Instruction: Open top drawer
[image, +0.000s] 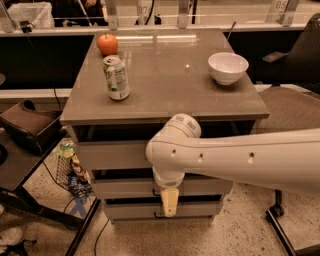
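The top drawer is the tallest grey-beige front of the cabinet, just under the brown tabletop. Its front stands about level with the two shorter drawers below. Its black handle is hidden behind my white arm, which reaches in from the right across the drawer fronts. My gripper hangs down from the wrist, its cream tip in front of the gap between the middle drawer and the bottom drawer, below the top drawer.
On the tabletop stand a red apple, a green-white soda can and a white bowl. A mesh office chair stands at the right. A wire basket of packets and a black stand crowd the cabinet's left.
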